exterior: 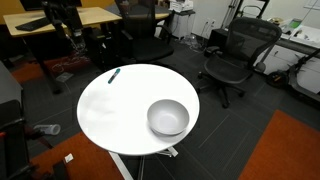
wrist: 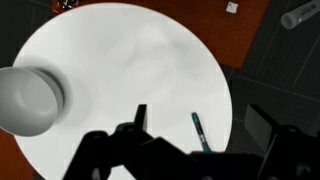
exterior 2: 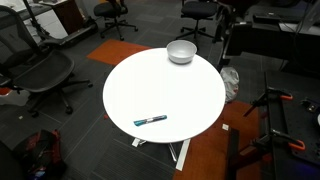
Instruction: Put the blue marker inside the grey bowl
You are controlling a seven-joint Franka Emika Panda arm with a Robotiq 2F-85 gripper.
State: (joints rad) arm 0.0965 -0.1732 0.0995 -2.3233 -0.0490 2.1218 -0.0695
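Gripper (wrist: 197, 112) first: dark and blurry along the bottom of the wrist view, hanging high over the round white worktop (wrist: 130, 60). Jaws spread wide apart, gripping nothing, so pretty clearly open.

Framed between those jaws but way down on the worktop: slim teal-blue marker (wrist: 199, 132) with a darker end. Lying flat, close to the rim, not touching the gripper. Same deal in both exterior views, with the teal-blue marker (exterior: 115, 74) right by the worktop's edge and plenty of bare white around it (exterior 2: 150, 120).

Further across, on the opposite side of the worktop (exterior 2: 150, 85): smooth, round, light grey bowl (wrist: 28, 100). Sitting upright with the deep hollow facing up, also near the rim. Well apart from the marker in every view, so marker definitely still outside the light grey bowl (exterior: 168, 117), (exterior 2: 181, 51).

Below the worktop (exterior: 120, 110), a white pedestal base (exterior: 125, 160) on dark grey floor, plus a rust-orange carpet patch (exterior: 290, 150) alongside.

Beyond that, regular office stuff: black mesh office chairs (exterior: 235, 50) scattered around, another one near the worktop in an exterior view (exterior 2: 40, 70), and wooden desks (exterior: 60, 18) at the back. Too small and blurry to make out much on the desks.
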